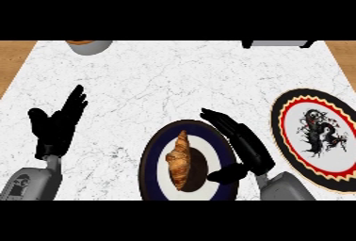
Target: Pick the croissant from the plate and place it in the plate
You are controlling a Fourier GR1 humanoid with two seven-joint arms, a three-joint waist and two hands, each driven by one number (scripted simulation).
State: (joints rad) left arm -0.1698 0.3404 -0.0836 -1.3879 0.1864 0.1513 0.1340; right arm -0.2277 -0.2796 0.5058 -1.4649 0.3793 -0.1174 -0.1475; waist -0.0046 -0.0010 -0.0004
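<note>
**Croissant lying on dark plate; right hand open beside it**

The croissant is lying lengthwise on the dark-rimmed plate, which is sitting at the near edge of the white marbled desk. The pastry is resting across the plate's white band and dark centre, with one tip pointing away from the robot.

The right hand is hanging over the right side of that plate, fingers straight and held together, holding nothing. Its thumb is reaching inward over the plate's rim, near the croissant's near end but not touching it (a narrow gap is showing between them).

The left hand is standing at the left of the desk, well apart from both plates, fingers straight and pointing up, holding nothing.

The second plate, with a red and yellow zigzag border and a dark figure in its white centre, is sitting to the right of the right hand, partly cut by the view's edge.

At the far edge of the desk a grey bowl is showing on the left and a light grey object on the right; both are cropped, and the second cannot be identified.
</note>
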